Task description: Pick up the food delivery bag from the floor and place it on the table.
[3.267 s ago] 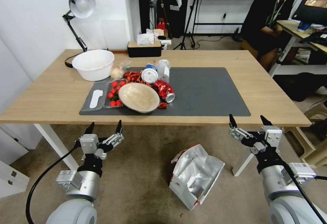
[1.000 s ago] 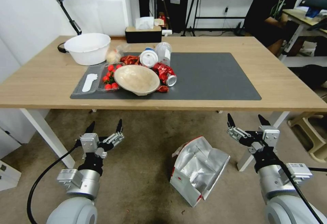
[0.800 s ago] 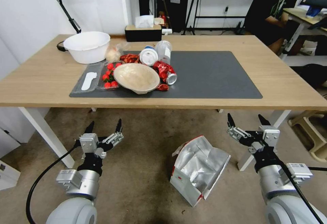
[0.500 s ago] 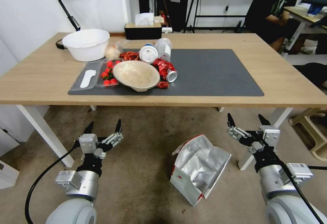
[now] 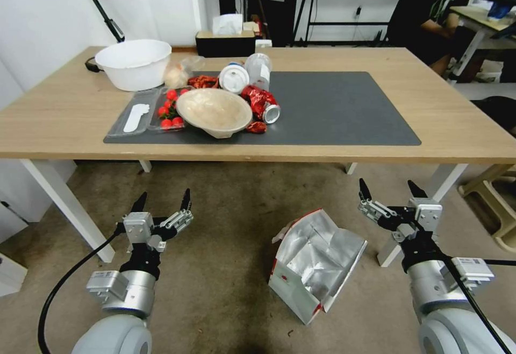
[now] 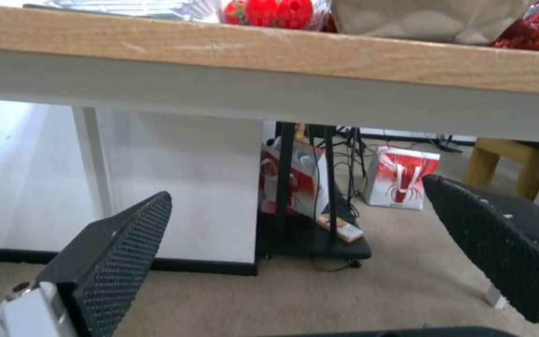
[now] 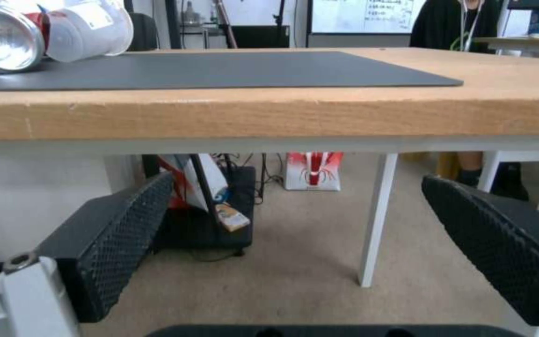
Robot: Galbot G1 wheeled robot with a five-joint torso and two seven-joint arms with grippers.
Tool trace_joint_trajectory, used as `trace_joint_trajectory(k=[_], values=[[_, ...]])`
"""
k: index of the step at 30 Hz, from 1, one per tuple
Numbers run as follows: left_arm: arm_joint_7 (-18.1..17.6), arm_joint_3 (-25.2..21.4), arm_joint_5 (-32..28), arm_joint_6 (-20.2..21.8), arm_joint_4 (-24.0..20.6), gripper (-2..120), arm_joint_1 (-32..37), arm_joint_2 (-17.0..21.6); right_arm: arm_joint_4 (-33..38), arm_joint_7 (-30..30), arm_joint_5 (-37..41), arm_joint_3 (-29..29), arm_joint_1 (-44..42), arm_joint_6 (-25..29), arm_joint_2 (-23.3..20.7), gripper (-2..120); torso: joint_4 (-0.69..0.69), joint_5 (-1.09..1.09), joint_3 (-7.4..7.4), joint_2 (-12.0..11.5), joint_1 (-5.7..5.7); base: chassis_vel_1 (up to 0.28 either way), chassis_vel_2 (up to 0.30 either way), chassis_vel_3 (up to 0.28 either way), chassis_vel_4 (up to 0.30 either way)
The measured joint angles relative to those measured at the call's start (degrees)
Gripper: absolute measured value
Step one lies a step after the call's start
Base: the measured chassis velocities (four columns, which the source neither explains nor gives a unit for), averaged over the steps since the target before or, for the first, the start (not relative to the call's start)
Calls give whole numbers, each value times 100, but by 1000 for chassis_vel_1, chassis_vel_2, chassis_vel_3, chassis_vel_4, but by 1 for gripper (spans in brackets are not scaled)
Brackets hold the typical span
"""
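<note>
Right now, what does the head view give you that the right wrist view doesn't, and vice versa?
Head view alone: the food delivery bag lying open on the floor between the two arms, the left gripper open to its left, and the white bowl at the table's far left. Right wrist view alone: the space under the table, with a red-and-white bag standing on the carpet behind a white leg. Both: the table, its dark grey mat, the crushed can and the open right gripper.
</note>
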Motion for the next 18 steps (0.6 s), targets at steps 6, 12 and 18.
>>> trace_joint_trajectory(k=[6, 12, 18], values=[[0, 0, 0, -1, 0, 100, 0, 0, 0, 1, 2, 0, 1, 1, 2, 100, 0, 0, -72, -111, -39, 0, 0, 0, 0], [-1, -1, 0, -1, 0, 100, -1, 0, 0, 2, 2, -1, 0, 3, 5, 100, 0, 0, -100, -158, -57, 0, 0, 0, 0], [-4, -1, 0, -1, 3, 100, -3, 0, -3, 2, 1, -4, -2, 9, 11, 100, 0, 0, -164, -256, -94, 0, 0, 0, 0]])
